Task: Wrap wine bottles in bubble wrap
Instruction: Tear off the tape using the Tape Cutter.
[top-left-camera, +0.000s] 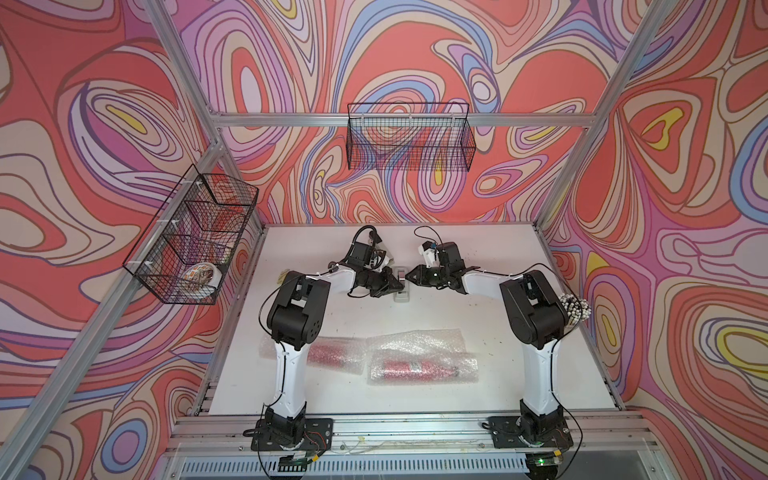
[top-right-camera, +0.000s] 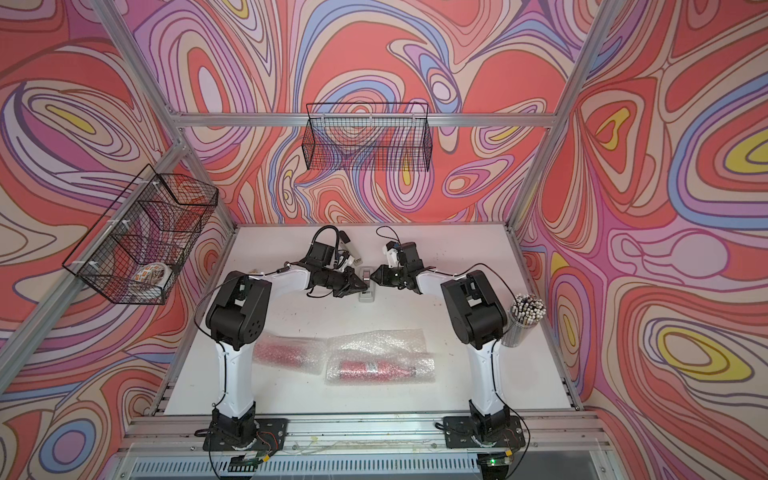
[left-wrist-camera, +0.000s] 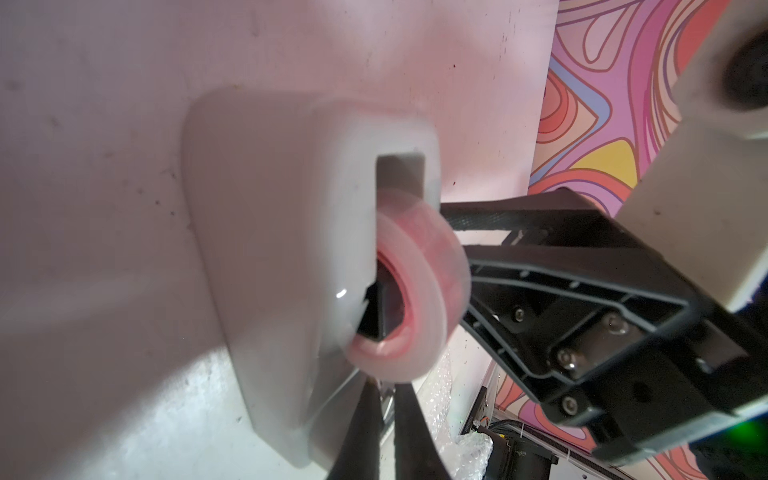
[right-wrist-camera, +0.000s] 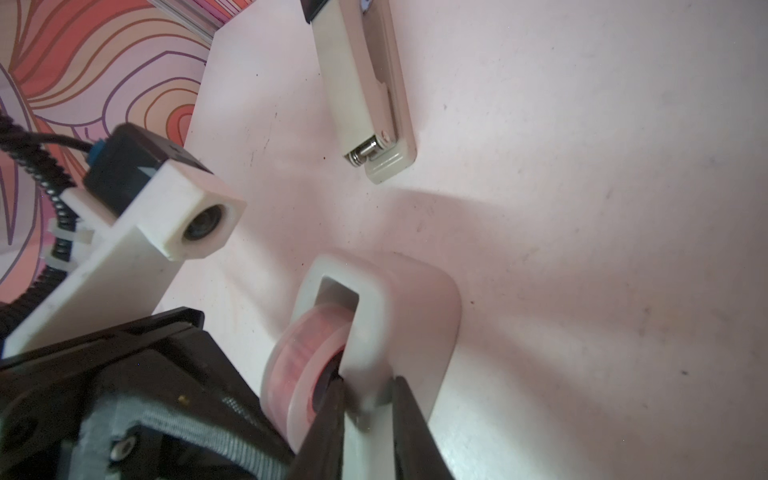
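Wine bottles (top-left-camera: 415, 369) lie on their sides on the worktop (top-left-camera: 415, 316), well back from the left end effector (top-left-camera: 398, 287) and the right end effector (top-left-camera: 409, 276), toward the arm bases. Each sits inside its own sheet of bubble wrap (top-left-camera: 419, 343). The labelled one is on the right end effector's side, with loose film spread past it. The other is partly hidden under the left arm (its neck cannot be seen). Nothing visible fastens either wrap, so the rolling looks done and sealing looks like the step in hand.

That would explain why both end effectors meet nose to nose at the tape dispenser (top-left-camera: 402, 296). The right one is clamped across the dispenser's side wall, one finger beside the tape roll (left-wrist-camera: 419, 291) and one outside the wall, most likely to pin the light body down while tape is drawn. The left one has its fingers together just beside the roll, at the dispensing end. Whether a tape end is pinched between them is too blurred to tell.

Just beyond the left end effector lies a stapler (right-wrist-camera: 365, 95), apart from the dispenser and untouched. Out to the side of the right arm stands a cup of pencils (top-right-camera: 521, 324). Farthest off, a wire basket (top-left-camera: 409, 137) hangs on the back wall.
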